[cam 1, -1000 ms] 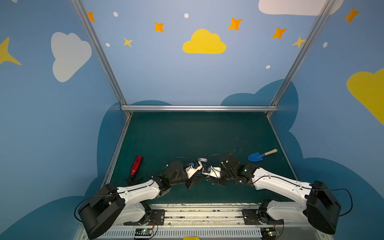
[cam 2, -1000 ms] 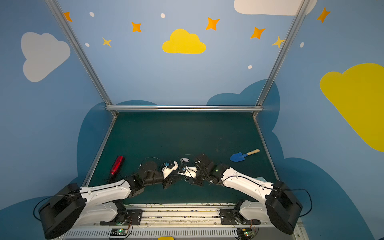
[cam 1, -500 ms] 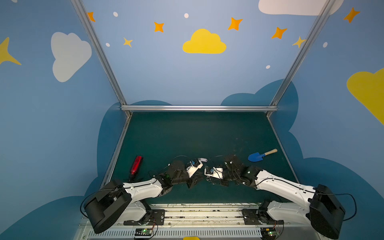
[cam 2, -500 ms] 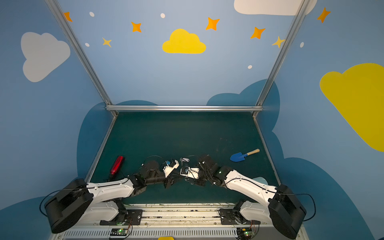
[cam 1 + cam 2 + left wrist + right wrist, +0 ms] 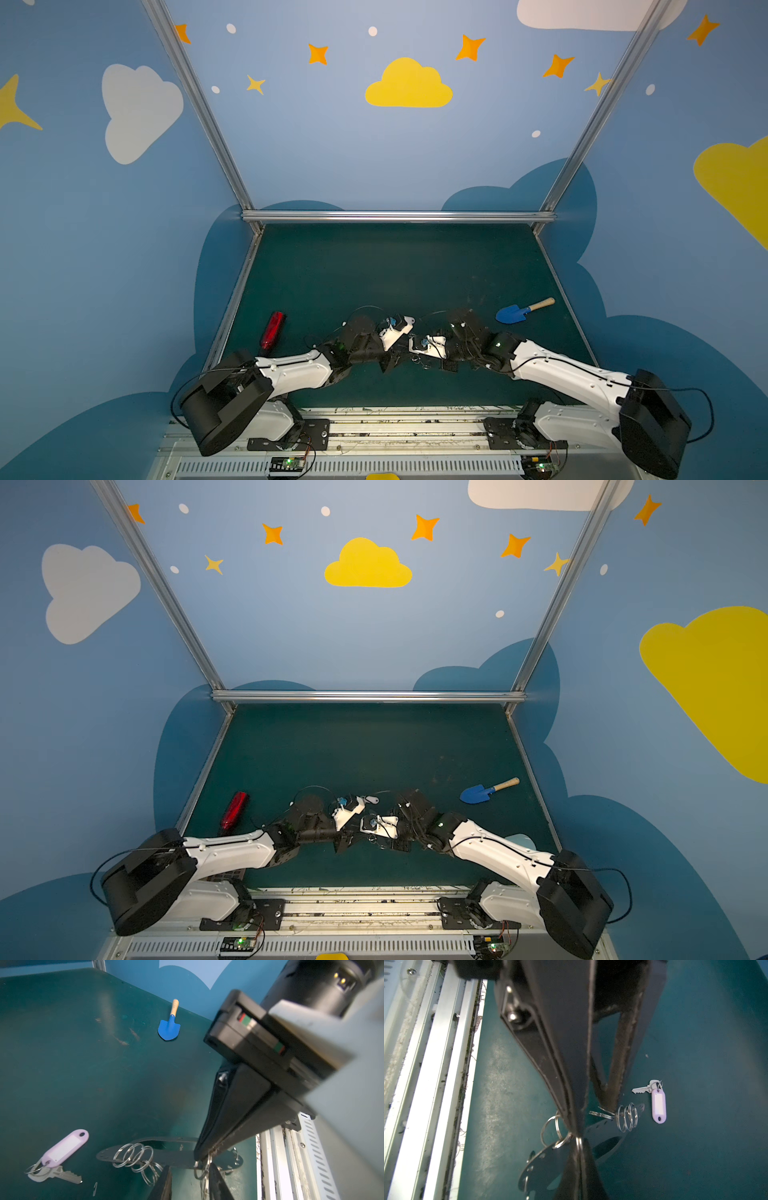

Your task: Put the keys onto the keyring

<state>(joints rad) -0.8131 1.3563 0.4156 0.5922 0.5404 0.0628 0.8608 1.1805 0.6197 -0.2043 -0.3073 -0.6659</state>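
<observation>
The left gripper (image 5: 189, 1166) is holding its jaws spread, with the tips reaching down at the ringed rim of the keyring (image 5: 176, 1158) and clamping nothing that shows. The keyring is sitting near the front middle of the green mat (image 5: 83, 1074). The key (image 5: 55, 1174), with its pale tag, is lying flat on the mat beyond the keyring, apart from it. The right gripper (image 5: 579, 1141) is pinching a split ring (image 5: 208, 1160) on the plate, jaws pressed together. A blue shovel (image 5: 513, 313) is lying off to the right.

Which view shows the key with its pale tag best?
The left wrist view: the key and its pale tag lie large, whole and unobstructed, apart from the keyring. The right wrist view shows them whole but smaller. In both top views only the tag shows, as a tiny speck.
</observation>
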